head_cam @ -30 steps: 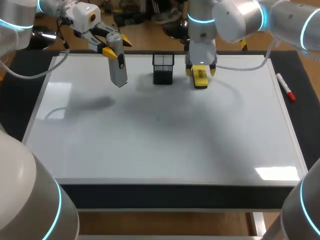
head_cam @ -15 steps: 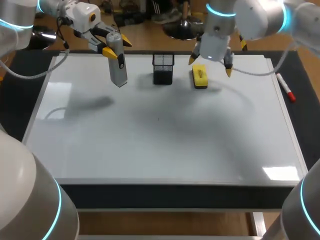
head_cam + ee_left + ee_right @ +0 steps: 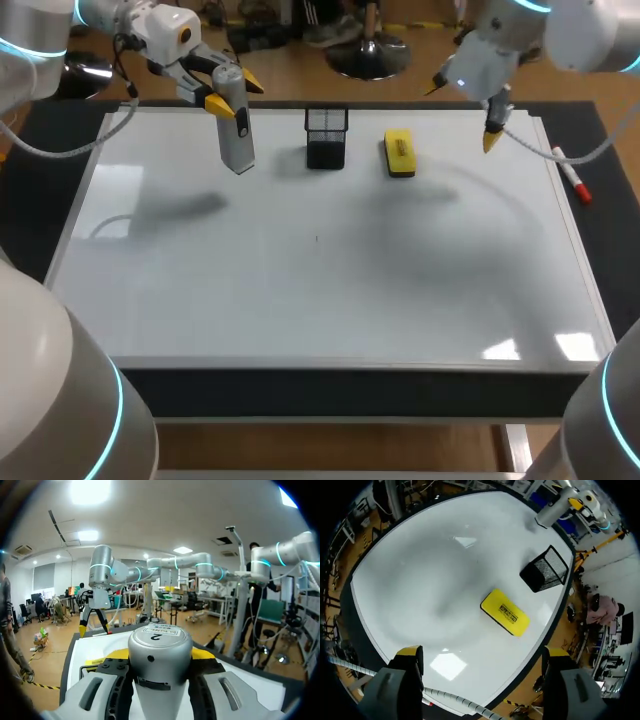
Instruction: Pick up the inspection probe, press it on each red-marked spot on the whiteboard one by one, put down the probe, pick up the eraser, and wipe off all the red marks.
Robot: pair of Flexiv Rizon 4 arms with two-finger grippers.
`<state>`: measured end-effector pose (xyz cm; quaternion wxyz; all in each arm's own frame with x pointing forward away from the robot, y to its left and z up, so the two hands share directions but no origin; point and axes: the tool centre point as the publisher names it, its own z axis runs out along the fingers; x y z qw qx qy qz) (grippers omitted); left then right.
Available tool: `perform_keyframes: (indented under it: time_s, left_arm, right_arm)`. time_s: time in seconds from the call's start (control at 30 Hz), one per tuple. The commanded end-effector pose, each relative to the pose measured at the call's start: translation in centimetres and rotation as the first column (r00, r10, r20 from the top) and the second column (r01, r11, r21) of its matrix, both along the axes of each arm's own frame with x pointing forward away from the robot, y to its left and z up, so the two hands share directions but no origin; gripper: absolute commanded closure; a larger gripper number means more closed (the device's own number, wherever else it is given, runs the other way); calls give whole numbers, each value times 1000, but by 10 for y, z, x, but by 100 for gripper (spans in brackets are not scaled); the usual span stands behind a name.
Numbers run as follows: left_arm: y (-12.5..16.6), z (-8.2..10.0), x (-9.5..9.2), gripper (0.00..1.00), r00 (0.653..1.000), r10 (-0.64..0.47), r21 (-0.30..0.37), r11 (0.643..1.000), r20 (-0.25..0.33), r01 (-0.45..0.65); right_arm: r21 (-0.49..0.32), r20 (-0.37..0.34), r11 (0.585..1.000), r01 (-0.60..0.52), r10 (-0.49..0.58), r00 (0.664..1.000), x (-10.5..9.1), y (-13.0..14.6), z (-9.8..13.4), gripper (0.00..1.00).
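Along the far edge of the whiteboard (image 3: 320, 290), a black mesh pen holder (image 3: 326, 137) stands near the middle; just to its right a yellow eraser (image 3: 399, 154) lies flat on the board, apart from the holder, with dark print on its upper face too small to read; a red-capped marker (image 3: 572, 175) lies on the black table top just outside the board's right-hand frame, well apart from the eraser. The robot's left gripper (image 3: 232, 97) is clamped on the inspection probe (image 3: 236, 135), a grey cylinder held nearly upright over the far left part of the board, to the left of the pen holder; the left wrist view shows a yellow-tipped finger pressed against each side of it, and a white printed label on its rounded top. The right gripper (image 3: 464, 111) hangs above the board's far right corner with its fingers spread wide and nothing between them; in its wrist view the eraser and the pen holder lie ahead of it, unobstructed.
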<state>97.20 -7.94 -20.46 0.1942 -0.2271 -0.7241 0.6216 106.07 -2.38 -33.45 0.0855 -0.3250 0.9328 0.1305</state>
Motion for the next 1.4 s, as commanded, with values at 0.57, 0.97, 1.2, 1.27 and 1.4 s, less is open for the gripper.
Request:
perform_keyframes:
  time_s: [0.57,0.97,1.2,1.27,1.4]
  left_arm:
    - [1,1,2,100,1000,-5,0,1000,-2,5]
    - [1,1,2,100,1000,-5,0,1000,-2,5]
    - [1,1,2,100,1000,-5,0,1000,-2,5]
    - [1,1,2,100,1000,-5,0,1000,-2,5]
    - [1,1,2,100,1000,-5,0,1000,-2,5]
  right_arm:
    - [318,-250,813,487,-424,871,-25,-37,59,0]
    - [330,-240,807,490,-431,870,-27,-38,61,0]
    - [330,-240,807,490,-431,870,-27,-38,61,0]
    - [330,-240,807,490,-431,870,-27,-38,61,0]
    - [330,-240,807,490,-431,870,-27,-38,61,0]
